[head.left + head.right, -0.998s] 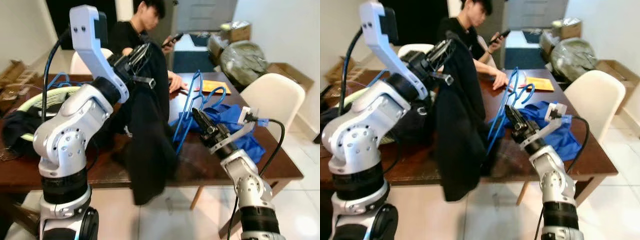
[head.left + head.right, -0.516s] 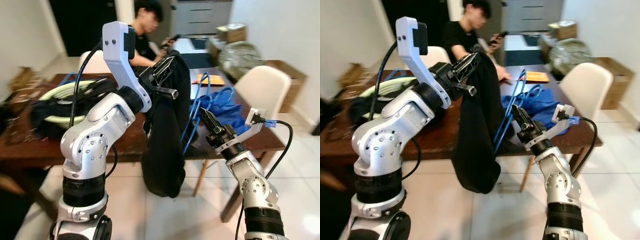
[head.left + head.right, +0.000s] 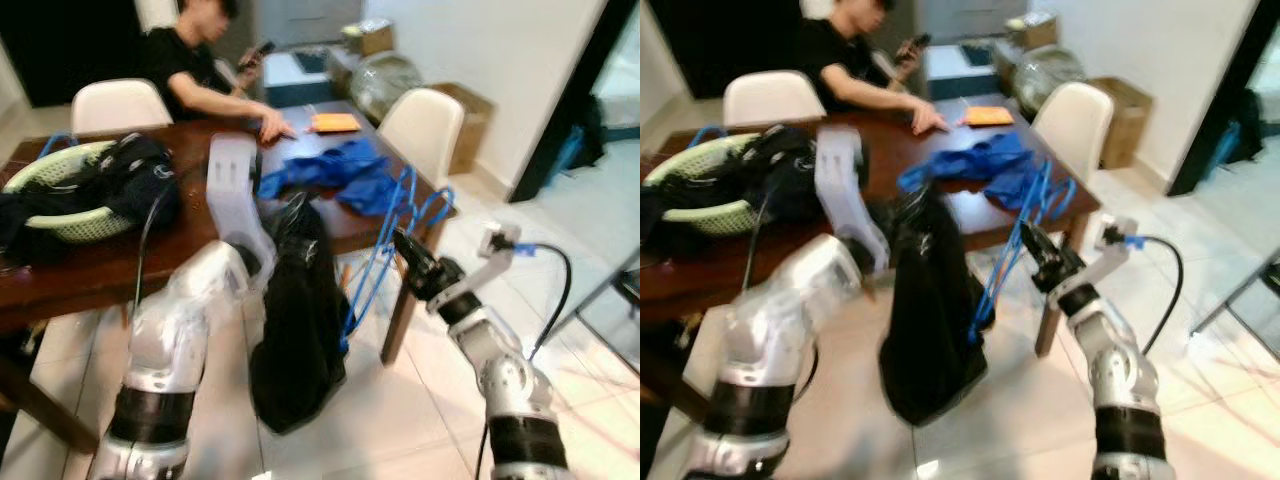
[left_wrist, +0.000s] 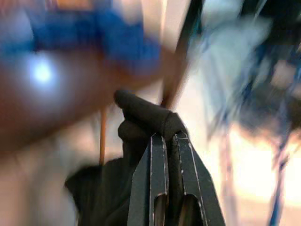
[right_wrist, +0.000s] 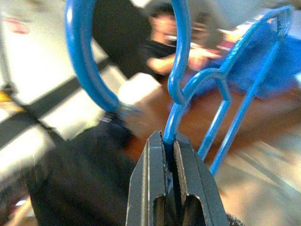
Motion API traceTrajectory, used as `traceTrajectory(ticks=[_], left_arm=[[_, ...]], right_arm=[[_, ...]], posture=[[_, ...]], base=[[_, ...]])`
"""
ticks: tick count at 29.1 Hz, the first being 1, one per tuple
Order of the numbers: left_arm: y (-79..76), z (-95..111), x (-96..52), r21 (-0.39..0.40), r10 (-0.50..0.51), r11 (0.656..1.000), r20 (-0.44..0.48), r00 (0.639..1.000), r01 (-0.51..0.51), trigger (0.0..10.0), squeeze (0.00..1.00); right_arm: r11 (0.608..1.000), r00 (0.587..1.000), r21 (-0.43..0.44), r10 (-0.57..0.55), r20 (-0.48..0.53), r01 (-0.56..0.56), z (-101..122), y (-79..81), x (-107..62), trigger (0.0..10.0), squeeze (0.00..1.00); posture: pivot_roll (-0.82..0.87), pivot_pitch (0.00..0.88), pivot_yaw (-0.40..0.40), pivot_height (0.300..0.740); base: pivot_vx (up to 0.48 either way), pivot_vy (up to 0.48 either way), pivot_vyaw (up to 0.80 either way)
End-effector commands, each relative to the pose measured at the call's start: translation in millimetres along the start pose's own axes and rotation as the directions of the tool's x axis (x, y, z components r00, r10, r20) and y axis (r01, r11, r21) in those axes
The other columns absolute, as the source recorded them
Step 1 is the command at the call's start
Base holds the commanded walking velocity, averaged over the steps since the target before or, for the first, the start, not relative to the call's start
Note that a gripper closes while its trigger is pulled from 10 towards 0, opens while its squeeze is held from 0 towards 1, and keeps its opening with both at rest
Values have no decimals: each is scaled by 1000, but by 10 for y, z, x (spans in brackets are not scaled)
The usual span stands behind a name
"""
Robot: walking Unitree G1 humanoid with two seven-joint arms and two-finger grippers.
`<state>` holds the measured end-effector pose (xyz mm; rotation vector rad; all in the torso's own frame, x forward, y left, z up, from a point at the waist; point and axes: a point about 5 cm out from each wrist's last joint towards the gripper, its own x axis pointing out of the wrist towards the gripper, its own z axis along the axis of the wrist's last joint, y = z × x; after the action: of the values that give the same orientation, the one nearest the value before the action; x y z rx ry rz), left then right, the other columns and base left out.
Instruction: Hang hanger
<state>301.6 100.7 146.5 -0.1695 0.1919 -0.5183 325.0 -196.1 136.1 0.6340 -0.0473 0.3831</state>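
Now my right tool sits right of centre in the left eye view, clenched on the wire neck of the blue hanger; the right wrist view shows the wire running down between the two fingers, with the hook curving open above them. My left tool is pinched shut on a fold of the black garment, which hangs from it in the middle of the frame down toward the tiled floor, just beside the hanger's lower bars.

To do this step well, I judge that both grips should stay firm while I carry the pair away from the desk; the hanger should stay upright with its hook free and facing forward, so it can go over a rail when one comes into reach; the garment should stay lifted enough not to drag, and its weight should not twist the wire in my right fingers.

Much is hard to read; both eye views are blurred, and my left arm is a pale smear at lower left; I cannot tell whether the garment is threaded on the hanger or merely beside it; no rail or hook to hang it on can be made out; a seated person at upper left, a basket and blue cloth on the desk are soft shapes.
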Motion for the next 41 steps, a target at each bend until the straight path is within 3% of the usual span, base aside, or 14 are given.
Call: traceTrajectory(ticks=[1, 5, 7, 8, 10, 11, 13, 14, 19, 22, 25, 29, 34, 41], left_arm=[[-75, -9, 15, 54, -56, 997, 9, 998, 56, 10000, 0], [-32, -229, -22, 82, -31, 996, -53, 998, 35, 10000, 0], [31, -386, -55, 148, 3, 989, -102, 995, 13, 10000, 0], [105, -553, -97, 246, 48, 969, -158, 986, -8, 10000, 0], [105, -553, -97, 246, 48, 969, -158, 986, -8, 10000, 0], [173, -714, -148, 348, 99, 937, -199, 975, -24, 10000, 0], [173, -714, -148, 348, 99, 937, -199, 975, -24, 10000, 0], [219, -860, -197, 433, 147, 901, -230, 962, -34, 10000, 0], [266, -871, -211, 440, 191, 894, -190, 963, -90, 10000, 0], [455, -771, -233, 227, 277, 940, -74, 958, -254, 10000, 0], [455, -771, -233, 227, 277, 940, -74, 958, -254, 10000, 0], [557, -684, -254, 78, 283, 957, -17, 959, -281, 10000, 0], [661, -614, -199, 3, 266, 964, 16, 964, -266, 10000, 0], [702, -595, -101, -20, 262, 965, 29, 965, -261, 10000, 0]], right_arm=[[999, 999, -20, -45, 11, 45, 18, -88, -48, 10000, 0], [995, 996, -32, -93, 6, 93, 13, -186, -98, 10000, 0], [988, 989, -49, -147, -2, 146, -2, -274, -139, 10000, 0], [973, 976, -76, -217, -9, 216, -22, -378, -192, 10000, 0], [973, 976, -76, -217, -9, 216, -22, -378, -192, 10000, 0], [949, 955, -117, -297, -19, 293, -45, -487, -250, 10000, 0], [949, 955, -117, -297, -19, 293, -45, -487, -250, 10000, 0], [925, 934, -161, -355, -37, 345, -81, -569, -303, 10000, 0], [909, 917, -180, -393, -61, 377, -137, -632, -341, 10000, 0], [903, 905, -195, -410, -115, 384, -203, -686, -322, 10000, 0], [903, 905, -195, -410, -115, 384, -203, -686, -322, 10000, 0], [904, 907, -212, -401, -126, 370, -192, -678, -284, 10000, 0], [894, 904, -256, -409, -124, 369, -175, -676, -226, 10000, 0], [885, 896, -239, -431, -104, 399, -140, -723, -201, 10000, 0]], posture=[[51, 0, 24, 740], [49, 0, 23, 740], [52, 0, 19, 740], [58, 0, 13, 740], [58, 0, 13, 740], [70, 0, -2, 740], [70, 0, -2, 740], [72, 0, -9, 740], [75, 0, -27, 740], [74, 0, -32, 740], [74, 0, -32, 740], [40, 0, 9, 740], [7, 0, 51, 740], [-5, 0, 61, 740]], base=[[0, 0, -800], [0, 0, -800], [0, 0, -800], [0, 0, -800], [0, 0, -800], [0, 0, -800], [0, 0, -800], [0, 0, -800], [0, 0, -800], [0, 0, -800], [0, 0, -800], [0, 0, -800], [0, 0, -800], [0, 0, -800]])
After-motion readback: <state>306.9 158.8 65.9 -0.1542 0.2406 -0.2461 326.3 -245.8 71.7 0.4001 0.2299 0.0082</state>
